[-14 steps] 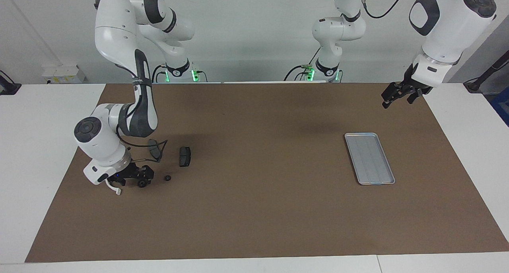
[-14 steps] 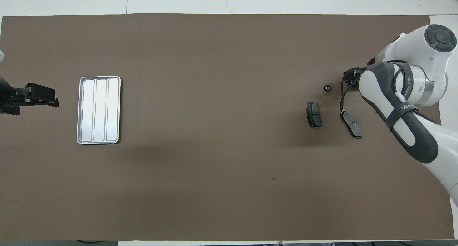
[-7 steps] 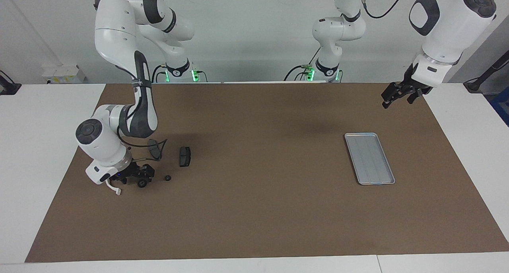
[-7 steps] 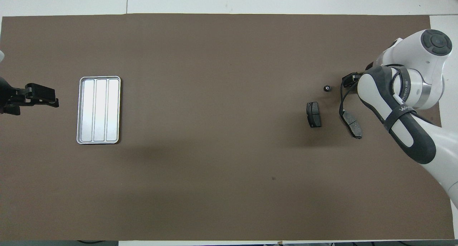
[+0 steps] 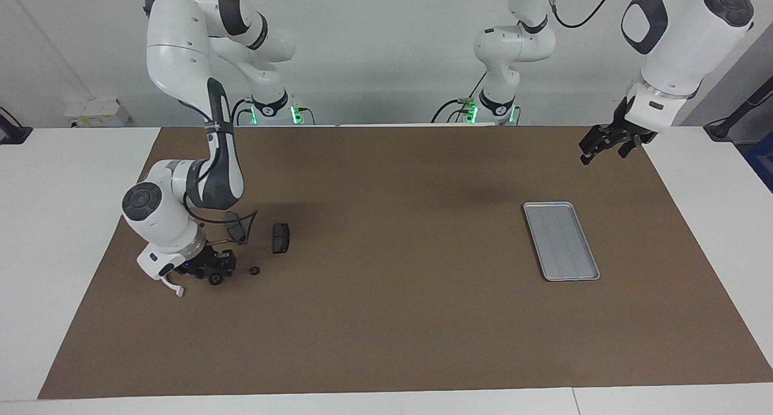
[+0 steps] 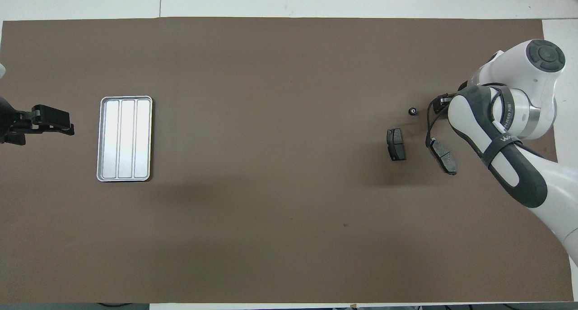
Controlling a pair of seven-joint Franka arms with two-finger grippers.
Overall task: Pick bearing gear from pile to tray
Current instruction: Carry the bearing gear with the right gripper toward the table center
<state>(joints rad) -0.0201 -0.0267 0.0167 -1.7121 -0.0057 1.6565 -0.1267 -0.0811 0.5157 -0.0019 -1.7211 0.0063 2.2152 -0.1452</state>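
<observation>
Bright, even light falls from above onto my workspace; nothing sits in deep shade. My right arm casts a soft, blurred shadow on the matte brown table cover (image 5: pixel 386 318) near the two dark grey brake pads (image 6: pixel 396 144), and a fainter smudge of shade lies nearer my bases than the flat silver-grey ridged metal tray (image 5: pixel 561 240). From overhead that tray (image 6: pixel 124 138) glares almost white, its ridges still readable. The facing view is sharp across the table. The small black round piece (image 5: pixel 255 270) is tiny but clear to see. Green lamps glow at my bases.
</observation>
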